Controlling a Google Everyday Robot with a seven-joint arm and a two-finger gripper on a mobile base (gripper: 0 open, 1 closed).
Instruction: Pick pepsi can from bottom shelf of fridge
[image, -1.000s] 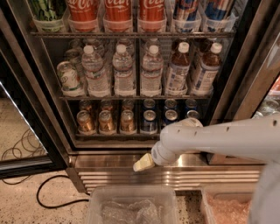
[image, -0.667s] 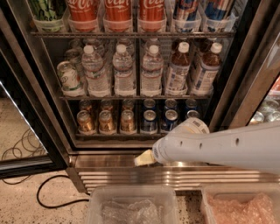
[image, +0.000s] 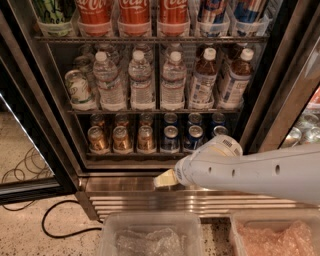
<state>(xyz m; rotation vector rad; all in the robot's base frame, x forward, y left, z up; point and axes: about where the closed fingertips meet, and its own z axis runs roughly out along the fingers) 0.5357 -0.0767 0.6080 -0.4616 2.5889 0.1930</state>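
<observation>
The fridge (image: 60, 145) stands open with a dark interior and a ribbed steel base (image: 150, 200). On the bottom shelf (image: 130, 156) several blue pepsi cans (image: 170, 139) with silver tops stand at the right, next to gold-brown cans (image: 122, 139) at the left. My gripper (image: 165, 178) is at the end of the white arm, in front of the steel sill just below the bottom shelf, under the blue cans and pointing left. It holds nothing that I can see.
Water bottles (image: 141, 82) and tea bottles (image: 203, 82) fill the middle rack, red Coca-Cola containers (image: 134, 14) the top one. The open door (image: 25, 165) is at left, a black cable (image: 60, 220) on the floor. Two clear bins (image: 150, 235) sit at the bottom.
The arm has moved slightly up; the gripper stays just below the bottom shelf. The cans have not moved.
</observation>
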